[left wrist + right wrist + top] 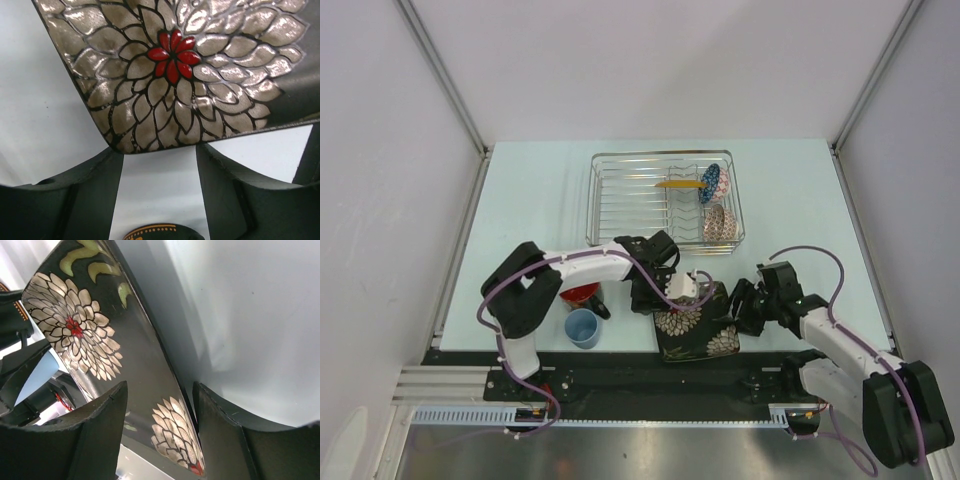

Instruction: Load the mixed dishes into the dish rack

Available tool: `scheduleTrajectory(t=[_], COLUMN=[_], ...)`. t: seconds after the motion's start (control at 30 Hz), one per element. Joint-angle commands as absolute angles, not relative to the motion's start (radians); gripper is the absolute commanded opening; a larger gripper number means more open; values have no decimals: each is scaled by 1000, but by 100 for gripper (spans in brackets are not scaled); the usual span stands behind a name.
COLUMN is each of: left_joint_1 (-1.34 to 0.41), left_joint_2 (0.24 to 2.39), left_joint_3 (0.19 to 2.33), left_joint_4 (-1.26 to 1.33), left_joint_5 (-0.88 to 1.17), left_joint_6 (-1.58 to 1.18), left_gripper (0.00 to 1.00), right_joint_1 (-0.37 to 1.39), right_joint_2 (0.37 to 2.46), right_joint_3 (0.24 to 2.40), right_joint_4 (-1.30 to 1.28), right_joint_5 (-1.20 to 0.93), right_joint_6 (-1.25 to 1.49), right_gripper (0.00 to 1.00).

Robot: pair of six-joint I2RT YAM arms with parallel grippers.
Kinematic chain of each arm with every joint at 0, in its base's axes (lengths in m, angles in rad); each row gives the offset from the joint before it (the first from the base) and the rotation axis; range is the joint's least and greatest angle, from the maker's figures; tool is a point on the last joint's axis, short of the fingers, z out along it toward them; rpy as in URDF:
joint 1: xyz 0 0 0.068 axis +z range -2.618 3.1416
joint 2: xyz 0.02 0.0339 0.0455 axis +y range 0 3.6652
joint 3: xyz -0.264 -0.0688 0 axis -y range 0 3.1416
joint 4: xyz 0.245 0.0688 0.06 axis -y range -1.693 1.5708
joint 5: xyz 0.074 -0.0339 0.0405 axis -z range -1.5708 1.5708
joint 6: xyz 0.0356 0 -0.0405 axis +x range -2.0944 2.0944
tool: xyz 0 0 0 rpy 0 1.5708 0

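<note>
The dark square floral plate [695,335] stands tilted near the table's front edge, between both arms. My left gripper [670,305] is open, and the plate's corner [170,55] lies across its fingertips [107,155]. My right gripper [740,315] is closing on the plate's right rim [170,420], with one finger on its flowered face and one behind it. The red-inside dark mug [582,295] and the small light-blue cup [582,327] stand on the table under the left arm. In the silver wire dish rack [610,200] stand the yellow plate [680,184], the blue-patterned bowl [710,183] and the pinkish bowl [719,224].
The mug's dotted rim [160,233] shows just below my left fingers. The rack's left half holds nothing. White walls stand close on both sides. A black rail [640,365] runs along the table's near edge just in front of the plate.
</note>
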State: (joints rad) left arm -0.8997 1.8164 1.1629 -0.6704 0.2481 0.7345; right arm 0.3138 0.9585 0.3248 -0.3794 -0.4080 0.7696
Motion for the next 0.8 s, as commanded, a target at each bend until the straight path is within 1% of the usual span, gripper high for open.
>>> scheduleTrajectory(t=[0.0, 0.13, 0.27, 0.4, 0.53, 0.63, 0.67, 0.73, 0.77], left_joint_1=[-928, -936, -943, -945, -945, -946, -946, -946, -946], left_joint_2=[1867, 1899, 1914, 1914, 1931, 1945, 1947, 1948, 1941], left_joint_3=[1212, 1258, 1282, 1289, 1305, 1330, 1336, 1353, 1356], left_joint_4=[-621, -618, -612, -597, -586, -581, -587, -591, -591], left_joint_5=[294, 316, 325, 336, 337, 342, 344, 344, 341], left_joint_6=[729, 719, 709, 695, 681, 664, 661, 654, 653], left_gripper=[65, 65, 65, 65, 65, 65, 65, 64, 65], right_joint_1=[313, 313, 322, 342, 402, 443, 448, 459, 459], right_joint_2=[998, 1067, 1173, 1287, 1321, 1296, 1275, 1250, 1229], right_joint_3=[302, 304, 304, 318, 347, 364, 368, 373, 373], right_joint_4=[-354, -302, -175, -59, -11, -11, -17, -55, -70], right_joint_5=[-365, -379, -414, -488, -520, -514, -509, -496, -491], right_joint_6=[735, 729, 732, 721, 707, 692, 689, 675, 673], right_gripper=[60, 60, 59, 52, 47, 37, 31, 22, 12])
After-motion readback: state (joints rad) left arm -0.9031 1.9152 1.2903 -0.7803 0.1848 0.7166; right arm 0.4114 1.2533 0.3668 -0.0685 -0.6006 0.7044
